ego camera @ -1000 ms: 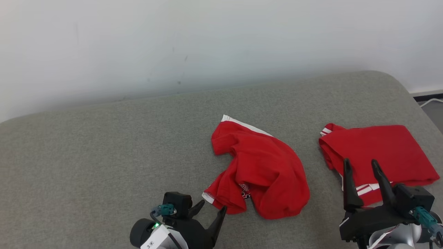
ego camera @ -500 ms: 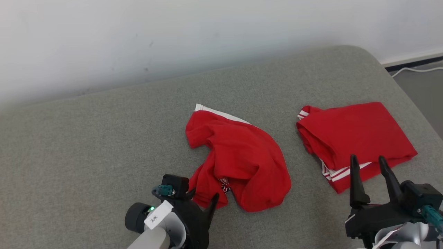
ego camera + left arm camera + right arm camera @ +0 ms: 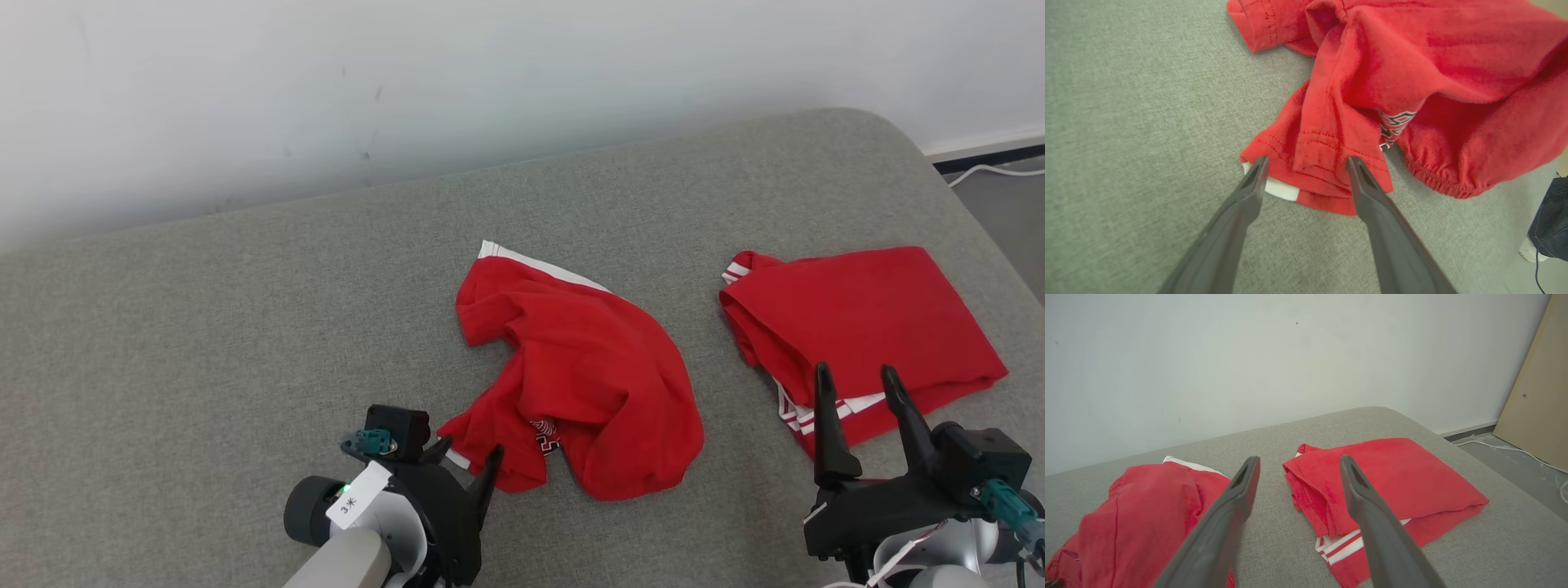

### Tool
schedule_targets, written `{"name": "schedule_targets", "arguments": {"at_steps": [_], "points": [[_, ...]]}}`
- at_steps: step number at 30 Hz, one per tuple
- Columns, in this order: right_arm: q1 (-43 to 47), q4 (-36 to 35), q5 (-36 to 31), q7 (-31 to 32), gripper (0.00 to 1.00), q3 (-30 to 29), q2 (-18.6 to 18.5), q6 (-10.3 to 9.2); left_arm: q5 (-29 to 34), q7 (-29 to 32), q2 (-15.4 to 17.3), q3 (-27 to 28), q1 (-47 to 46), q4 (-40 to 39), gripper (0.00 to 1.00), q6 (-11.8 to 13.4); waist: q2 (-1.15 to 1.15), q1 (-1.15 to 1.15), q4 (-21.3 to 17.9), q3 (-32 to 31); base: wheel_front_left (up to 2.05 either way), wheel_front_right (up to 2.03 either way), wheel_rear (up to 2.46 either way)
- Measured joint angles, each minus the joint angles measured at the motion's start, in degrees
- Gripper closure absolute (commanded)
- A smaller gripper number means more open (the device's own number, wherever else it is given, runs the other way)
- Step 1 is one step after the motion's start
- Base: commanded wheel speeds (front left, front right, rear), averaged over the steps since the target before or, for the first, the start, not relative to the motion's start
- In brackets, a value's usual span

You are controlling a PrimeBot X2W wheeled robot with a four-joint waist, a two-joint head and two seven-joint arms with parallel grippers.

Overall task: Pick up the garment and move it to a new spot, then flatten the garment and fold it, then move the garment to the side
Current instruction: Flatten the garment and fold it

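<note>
Nearest to me, at the lower left of the head view, my left tool [image 3: 471, 451] has its two dark fingers spread wide. They straddle the near corner of a crumpled red garment [image 3: 588, 376], where a stitched hem and a strip of white trim lie on the grey padded surface [image 3: 204, 343]. In the left wrist view the fingertips sit on either side of that hem. Nothing is pinched between them, and I cannot tell whether they touch the cloth.

At the lower right, my right tool [image 3: 853, 373] is also spread and empty. Its fingers point away from me, toward the near edge of a second red garment.

The crumpled garment lies in a loose heap near the middle of the padded surface. A small dark and white print shows in a fold at its near side, and a white band runs along its far edge.

To the right of it, and apart from it, the folded red garment [image 3: 865, 314] lies flat and roughly rectangular, with white stripes showing at its near edge.

Beyond the padded surface stands a pale wall [image 3: 490, 82]. At the far right a white cable [image 3: 992, 170] lies on a grey floor [image 3: 1012, 212], and the right wrist view shows a light wooden panel [image 3: 1535, 396] there.
</note>
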Motion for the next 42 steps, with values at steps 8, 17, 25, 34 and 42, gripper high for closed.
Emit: {"name": "schedule_targets", "arguments": {"at_steps": [8,17,25,34,42], "points": [[-0.4,0.5,0.0,0.0,0.00,0.5,0.0,0.00,-0.7,-1.4,-0.4,0.0,0.0,1.5,0.00,-0.9,0.00,0.00,0.0,-0.2,0.00,0.00,0.00],[-0.4,0.6,0.0,-0.4,0.00,0.5,0.0,0.00,-1.6,-3.1,-0.6,0.1,-1.3,3.0,1.00,-0.9,0.00,0.00,-0.8,-0.5,0.00,0.00,0.00],[-0.4,0.7,0.0,-0.4,0.00,0.5,0.0,0.00,-1.9,-3.8,-0.7,-0.4,-1.4,4.4,1.00,-1.4,0.00,0.00,-0.8,-0.8,0.00,0.00,0.00],[0.2,0.3,0.0,-0.9,0.00,-0.2,0.0,-0.09,-4.0,-8.0,-0.8,4.3,-3.8,4.2,1.00,2.5,0.00,0.00,0.4,-1.1,0.00,0.00,0.00],[1.0,0.4,0.0,-0.9,0.00,-0.7,0.0,-0.22,-3.9,-11.8,3.7,8.5,-4.8,3.6,1.00,6.2,-0.01,0.00,2.3,-1.5,0.00,0.00,0.00]]}}
